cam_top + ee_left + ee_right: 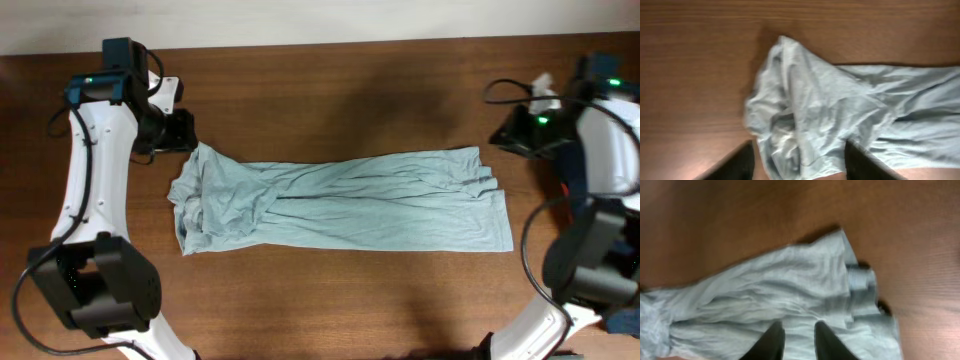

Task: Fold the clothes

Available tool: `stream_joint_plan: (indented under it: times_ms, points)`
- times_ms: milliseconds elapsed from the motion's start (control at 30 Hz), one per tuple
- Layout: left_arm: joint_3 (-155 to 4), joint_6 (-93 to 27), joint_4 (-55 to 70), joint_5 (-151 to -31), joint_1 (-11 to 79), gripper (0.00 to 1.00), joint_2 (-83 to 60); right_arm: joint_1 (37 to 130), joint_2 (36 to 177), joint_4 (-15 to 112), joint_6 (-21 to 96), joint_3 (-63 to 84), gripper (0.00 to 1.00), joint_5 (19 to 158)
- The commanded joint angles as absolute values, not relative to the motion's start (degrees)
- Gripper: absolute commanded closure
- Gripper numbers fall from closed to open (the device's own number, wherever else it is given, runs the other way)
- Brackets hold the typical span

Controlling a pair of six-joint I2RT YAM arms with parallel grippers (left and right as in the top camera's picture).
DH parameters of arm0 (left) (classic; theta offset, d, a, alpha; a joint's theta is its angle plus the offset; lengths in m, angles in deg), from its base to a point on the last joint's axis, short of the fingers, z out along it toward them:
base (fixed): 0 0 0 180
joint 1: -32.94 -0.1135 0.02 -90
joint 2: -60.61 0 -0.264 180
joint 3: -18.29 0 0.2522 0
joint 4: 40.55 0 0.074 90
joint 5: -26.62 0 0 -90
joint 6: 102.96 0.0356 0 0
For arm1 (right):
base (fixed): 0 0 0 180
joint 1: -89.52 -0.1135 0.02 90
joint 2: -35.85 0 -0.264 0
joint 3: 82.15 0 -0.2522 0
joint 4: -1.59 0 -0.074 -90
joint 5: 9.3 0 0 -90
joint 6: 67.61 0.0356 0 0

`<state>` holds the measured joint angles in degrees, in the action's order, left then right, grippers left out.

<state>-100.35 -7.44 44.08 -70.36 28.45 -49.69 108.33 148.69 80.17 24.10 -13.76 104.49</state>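
Overhead: the pale mint T-shirt (340,205) lies mid-frame on the table (330,90), its long axis running left to right. The left gripper (178,130) sits at its upper-left corner, and the right gripper (512,130) is just off its upper-right corner.

Left wrist: the jaws are spread and released, straddling the bunched end.

Right wrist: the fingers (774,339) are nearly together over the other end. Whether they pinch cloth cannot be told.

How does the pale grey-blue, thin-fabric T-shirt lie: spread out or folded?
Partly folded: the T-shirt forms a long, narrow band across the wooden table, sides turned in, not folded end to end.
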Motion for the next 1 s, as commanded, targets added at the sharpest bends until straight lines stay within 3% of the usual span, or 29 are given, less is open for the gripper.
stream_joint_plan:
  times_ms: [0,100,300,967]
  points:
    - [-100.11,-1.85,43.97,-75.48,30.29,0.74,-53.45,103.98,154.2,77.11,31.12,-13.41,0.78,98.55]
    - [-98.93,0.21,42.38,-75.63,31.93,0.84,-56.53,102.56,157.3,76.35,33.46,-13.41,0.83,96.32]
    - [-95.66,0.86,35.71,-75.61,34.03,0.91,-63.54,101.91,161.93,75.52,37.52,-13.41,0.9,90.42]
    - [-95.57,0.03,32.21,-72.86,34.03,0.94,-73.69,101.91,163.86,65.05,40.93,-5.69,0.91,82.44]
